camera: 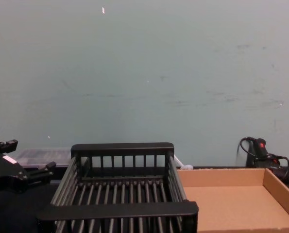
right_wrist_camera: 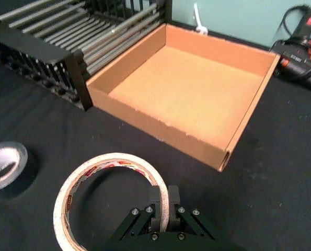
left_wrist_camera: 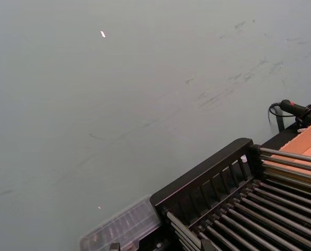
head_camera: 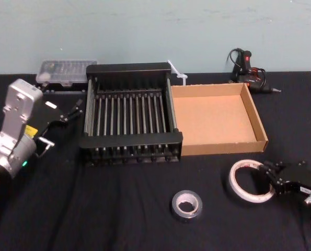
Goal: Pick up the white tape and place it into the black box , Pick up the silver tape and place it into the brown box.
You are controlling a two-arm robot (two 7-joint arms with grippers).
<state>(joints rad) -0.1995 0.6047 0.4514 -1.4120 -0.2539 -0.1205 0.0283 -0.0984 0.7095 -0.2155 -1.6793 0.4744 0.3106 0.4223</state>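
Black cloth (head_camera: 92, 209) covers the table, and lowest in the head view, just right of centre, the silver tape (head_camera: 186, 215) lies flat on it. At the lower right the right gripper (head_camera: 265, 178) has the white tape (head_camera: 232, 179), its fingers closed tight across the ring's rim, one inside and one outside. Higher, at mid-frame, the black box (head_camera: 131, 140) sits left of the brown box (head_camera: 226, 146), their walls touching. At the left edge the left gripper (head_camera: 74, 111) hangs beside the black box, fingers spread apart, gripping nothing
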